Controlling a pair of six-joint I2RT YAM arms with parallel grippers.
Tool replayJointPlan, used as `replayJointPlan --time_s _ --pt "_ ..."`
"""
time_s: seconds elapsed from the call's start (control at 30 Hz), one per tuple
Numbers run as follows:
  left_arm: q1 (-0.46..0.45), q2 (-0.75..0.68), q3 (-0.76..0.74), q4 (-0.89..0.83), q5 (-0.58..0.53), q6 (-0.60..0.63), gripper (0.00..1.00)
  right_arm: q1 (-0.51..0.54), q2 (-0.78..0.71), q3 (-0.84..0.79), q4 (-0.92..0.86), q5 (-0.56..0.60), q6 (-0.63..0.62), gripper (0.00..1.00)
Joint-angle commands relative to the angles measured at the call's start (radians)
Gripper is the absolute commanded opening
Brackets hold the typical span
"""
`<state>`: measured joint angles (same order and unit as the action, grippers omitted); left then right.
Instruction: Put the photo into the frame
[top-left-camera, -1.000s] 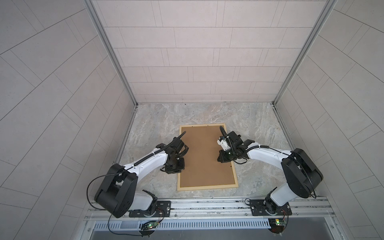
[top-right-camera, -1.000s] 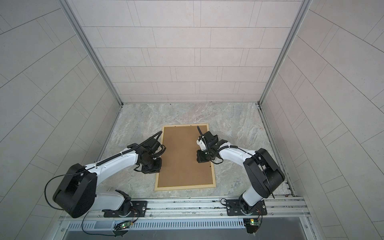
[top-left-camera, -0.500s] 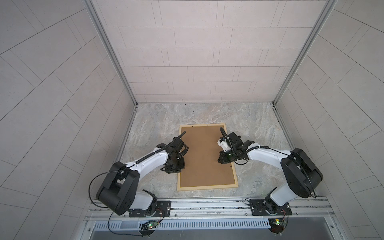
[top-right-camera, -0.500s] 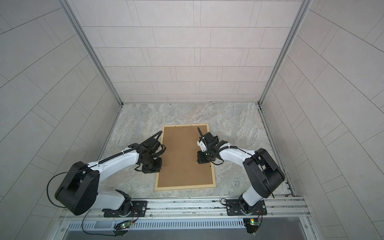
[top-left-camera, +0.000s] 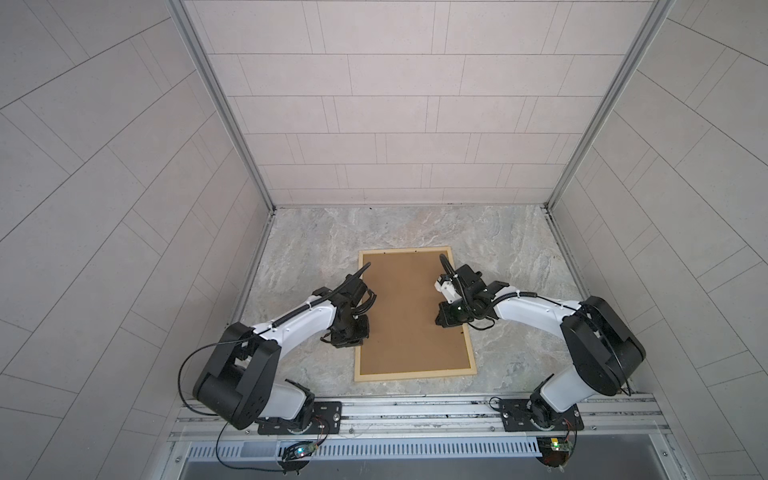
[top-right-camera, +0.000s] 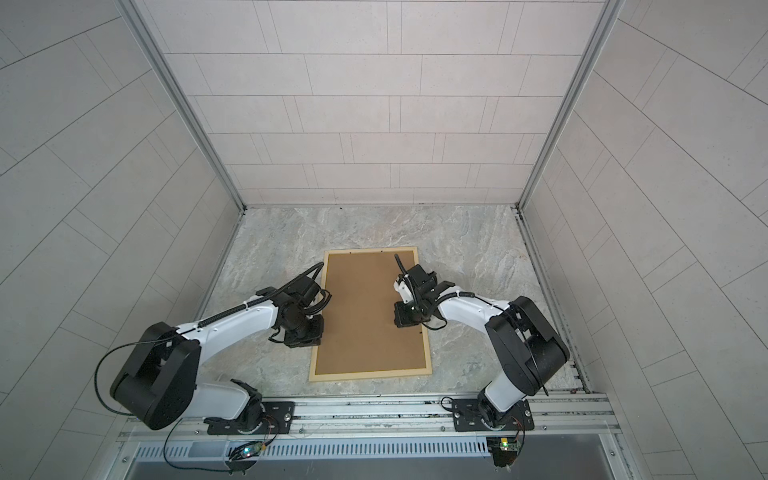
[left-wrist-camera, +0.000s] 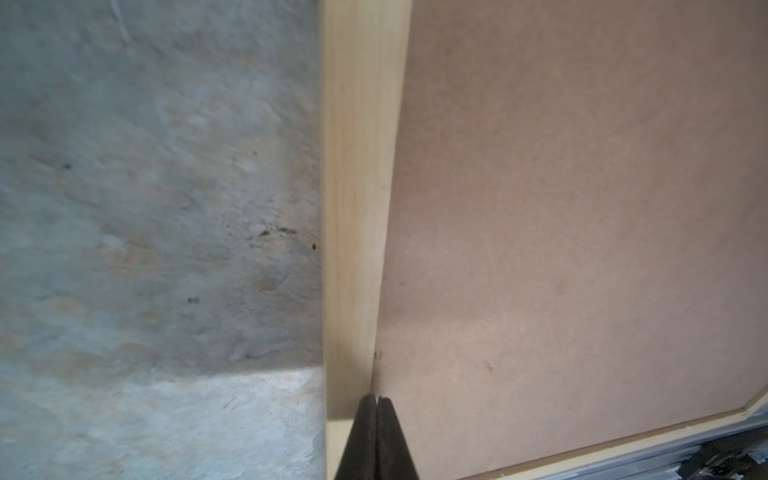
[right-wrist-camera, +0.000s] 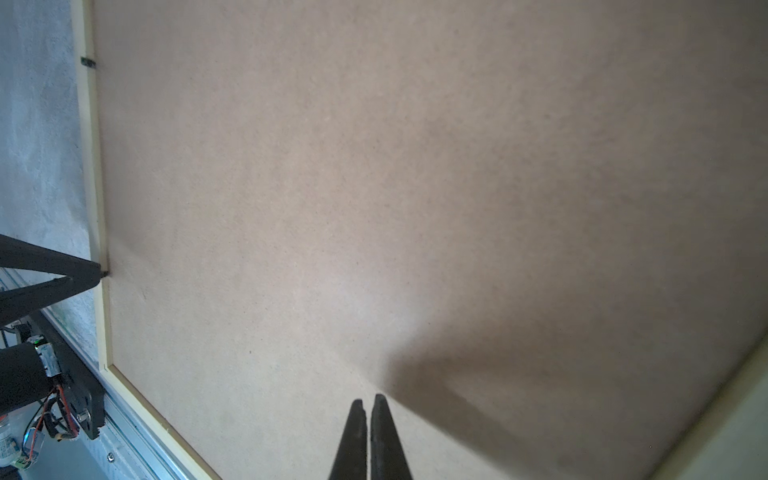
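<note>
Frame (top-left-camera: 415, 375) lies flat mid-picture in both top views, long axis top-to-bottom, brown backing board (top-left-camera: 409, 324) filling it, photo not visible; prob. light, stiff, thin-barred, so grip a long side bar; left gripper (left-wrist-camera: 376, 402) clenched empty at the bar/board seam, right gripper (right-wrist-camera: 368, 402) clenched empty over the board.

Brown backing board (top-left-camera: 409, 332) fills the frame (top-left-camera: 415, 374); anything beneath is hidden. Left end effector (left-wrist-camera: 377, 405) and right end effector (right-wrist-camera: 368, 403): only tips show in wrist views, rest cut off; in both top views the wrists hide the tips. One dark speck (right-wrist-camera: 87, 62) on frame bar: unidentifiable.
</note>
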<state>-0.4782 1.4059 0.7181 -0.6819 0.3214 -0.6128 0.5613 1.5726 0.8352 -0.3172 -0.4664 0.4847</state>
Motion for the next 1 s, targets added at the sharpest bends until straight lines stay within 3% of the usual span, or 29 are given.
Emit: replayJointPlan --time_s 0.0,0.53,0.97 --pt "-0.026 0.053 -0.069 0.039 0.030 -0.018 0.06 0.005 0.012 -0.012 0.003 0.004 0.010 0.00" --pt "-0.087 0.076 -0.108 0.070 -0.045 -0.062 0.06 0.005 0.018 -0.022 0.013 0.000 0.011 0.00" --pt "-0.046 -0.073 0.091 -0.086 -0.013 -0.021 0.07 0.005 -0.013 -0.031 0.018 0.009 0.019 0.00"
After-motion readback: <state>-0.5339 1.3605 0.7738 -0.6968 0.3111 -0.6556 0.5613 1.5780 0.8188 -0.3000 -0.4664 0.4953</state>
